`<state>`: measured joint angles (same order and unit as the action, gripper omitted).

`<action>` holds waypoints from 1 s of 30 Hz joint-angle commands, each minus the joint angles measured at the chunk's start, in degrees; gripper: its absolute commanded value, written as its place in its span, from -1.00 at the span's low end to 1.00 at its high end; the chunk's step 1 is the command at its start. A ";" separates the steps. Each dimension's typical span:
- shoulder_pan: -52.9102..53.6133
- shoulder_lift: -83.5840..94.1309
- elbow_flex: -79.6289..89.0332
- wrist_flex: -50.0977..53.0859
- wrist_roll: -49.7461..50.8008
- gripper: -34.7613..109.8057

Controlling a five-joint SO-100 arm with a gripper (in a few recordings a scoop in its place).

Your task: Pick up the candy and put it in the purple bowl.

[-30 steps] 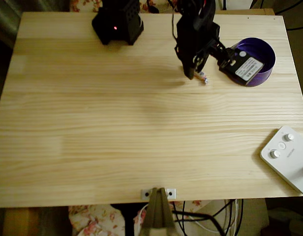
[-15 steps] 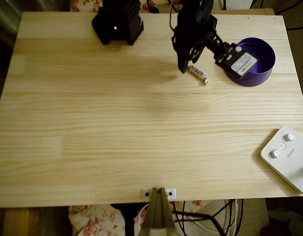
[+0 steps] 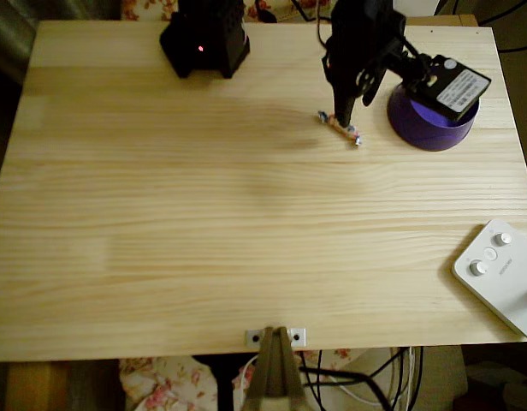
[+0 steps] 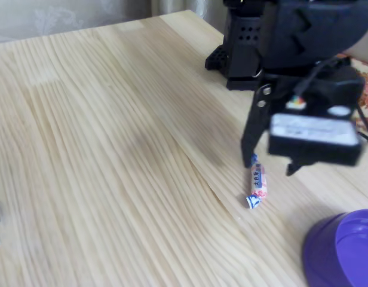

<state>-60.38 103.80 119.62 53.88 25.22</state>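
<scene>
Pale pine tabletop of glued planks [image 3: 204, 257], grain running left to right in the overhead view. Black boxy block with one red light [image 3: 204, 38] standing at the far edge; also seen in the fixed view [image 4: 241, 48]. White flat panel with round knobs [image 3: 500, 274] at the lower right corner. Small metal bracket [image 3: 275, 336] at the near edge, holding what may be a camera mount.

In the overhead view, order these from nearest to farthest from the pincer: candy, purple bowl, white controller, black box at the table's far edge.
From the pincer:
1. Candy, on the table right at the pincer's tip.
2. Purple bowl, to its right, partly under the arm.
3. Black box, to the upper left at the table's far edge.
4. White controller, at the lower right corner.
</scene>
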 commanded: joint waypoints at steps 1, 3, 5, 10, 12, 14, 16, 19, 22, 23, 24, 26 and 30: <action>-2.11 -0.18 -3.43 -0.26 2.37 -0.23; -2.90 -0.35 -2.29 -0.88 2.81 -0.23; -3.43 -0.26 -1.32 -2.55 2.72 -0.23; -3.25 -2.81 -0.53 -5.62 2.20 -0.23; -2.99 -3.96 0.26 -7.38 1.85 -0.23; -2.55 -4.75 1.49 -8.79 1.58 -0.23; -1.58 -5.19 2.72 -9.93 1.14 -0.23; 0.09 -4.92 4.04 -10.72 0.18 -0.23; 0.79 -4.75 5.19 -11.78 0.00 -0.23; 0.88 -5.01 5.27 -11.78 0.35 -0.23; 1.14 -5.10 5.27 -11.69 0.70 -0.23; 1.41 -5.27 5.27 -11.43 0.35 -0.23; 2.02 -4.39 6.24 -9.40 0.26 -0.31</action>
<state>-59.50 97.65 124.63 42.98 24.87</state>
